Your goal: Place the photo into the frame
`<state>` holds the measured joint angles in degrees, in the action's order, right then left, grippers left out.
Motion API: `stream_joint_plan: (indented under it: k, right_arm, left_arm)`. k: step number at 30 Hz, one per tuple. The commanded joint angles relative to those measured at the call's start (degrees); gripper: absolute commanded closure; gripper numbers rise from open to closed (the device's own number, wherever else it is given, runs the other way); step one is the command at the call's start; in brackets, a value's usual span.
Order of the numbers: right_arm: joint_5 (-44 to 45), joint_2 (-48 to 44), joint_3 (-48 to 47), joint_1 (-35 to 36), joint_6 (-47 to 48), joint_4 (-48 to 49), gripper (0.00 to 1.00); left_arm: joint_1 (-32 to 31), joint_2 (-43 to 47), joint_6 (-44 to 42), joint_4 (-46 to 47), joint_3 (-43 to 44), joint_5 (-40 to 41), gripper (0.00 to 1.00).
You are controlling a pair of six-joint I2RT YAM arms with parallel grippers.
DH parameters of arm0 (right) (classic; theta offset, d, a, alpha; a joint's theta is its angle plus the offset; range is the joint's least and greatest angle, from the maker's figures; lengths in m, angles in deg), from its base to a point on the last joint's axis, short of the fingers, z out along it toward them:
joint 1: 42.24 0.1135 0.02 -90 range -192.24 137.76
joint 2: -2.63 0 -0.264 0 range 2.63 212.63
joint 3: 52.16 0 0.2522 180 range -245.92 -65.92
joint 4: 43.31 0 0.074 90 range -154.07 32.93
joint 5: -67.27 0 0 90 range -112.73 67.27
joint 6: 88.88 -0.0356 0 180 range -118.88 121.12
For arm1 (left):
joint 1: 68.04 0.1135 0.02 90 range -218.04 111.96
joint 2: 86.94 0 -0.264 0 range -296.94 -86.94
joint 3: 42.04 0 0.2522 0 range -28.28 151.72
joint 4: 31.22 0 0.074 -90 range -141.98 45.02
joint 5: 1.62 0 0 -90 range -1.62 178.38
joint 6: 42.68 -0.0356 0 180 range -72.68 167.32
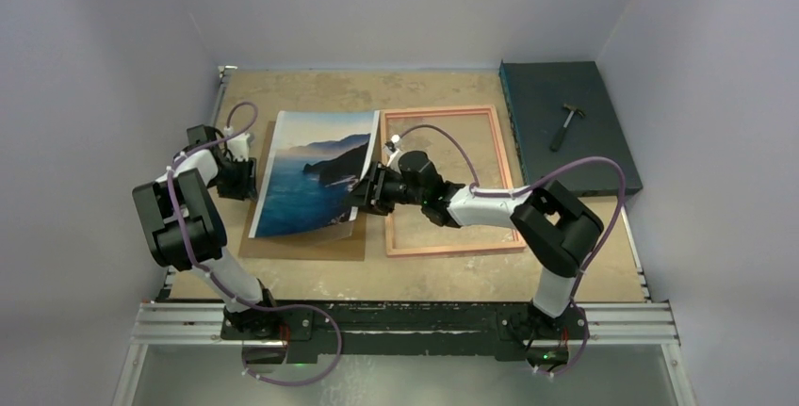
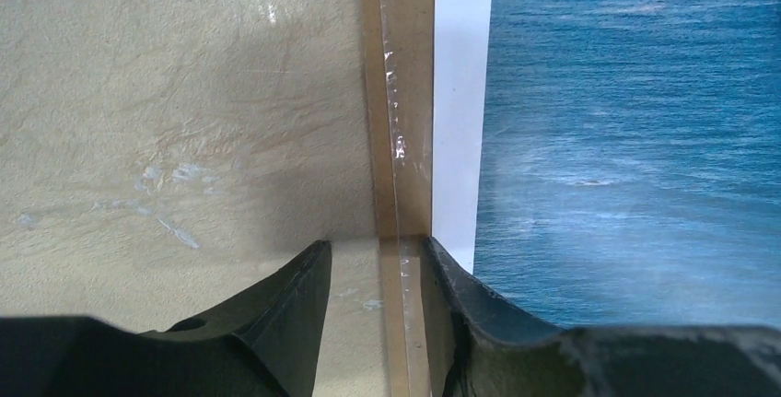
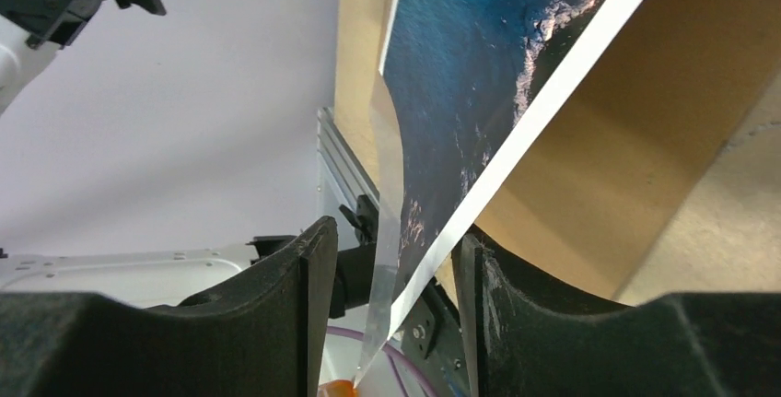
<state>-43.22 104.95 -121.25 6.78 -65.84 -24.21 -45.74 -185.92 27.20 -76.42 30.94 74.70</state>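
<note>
Photo (image 1: 311,175) was seen raised at its right edge between the right gripper's (image 3: 390,231) parted jaws; the left gripper (image 2: 376,248), also spread, was set at its left border.

A flat brown rectangular board (image 1: 301,244) lies on the worn, sandy-coloured wooden table top (image 1: 443,279), over on the left side. In the far right corner sits a thick, dark green pad (image 1: 603,114), and a small hammer with a dark handle (image 1: 565,126) lies on top of it. Plain grey walls (image 1: 396,1) stand around the table, and a silver metal rail (image 1: 424,321) runs along the near edge.
</note>
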Motion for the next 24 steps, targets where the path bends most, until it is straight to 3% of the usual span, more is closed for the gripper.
stream_joint_plan:
  k: [1, 7, 15, 19, 24]
  right_arm:
    - [0.45, -0.54, 1.67, -0.35, -0.57, 3.6, 0.47]
    - [-0.14, -0.06, 3.16, -0.85, -2.74, 5.31, 0.41]
    - [-0.43, -0.3, 0.15, -3.5, -2.5, 5.96, 0.36]
    - [-0.73, -1.05, 6.28, -3.55, -6.9, 13.66, 0.25]
    - [-0.75, -0.03, 11.38, -3.27, -11.19, 23.87, 0.22]
  left_arm:
    - [-0.76, -0.95, -0.91, 0.97, -2.88, 0.04, 0.64]
    - [-0.95, -0.27, -1.44, -0.79, -3.9, -2.05, 0.75]
    - [-0.93, 2.68, -1.83, -4.1, -3.28, -4.09, 0.79]
    - [-0.85, 3.26, -1.89, -6.01, -2.29, -5.6, 0.81]
    - [-0.86, 2.19, -1.84, -6.65, -1.6, -6.45, 0.83]
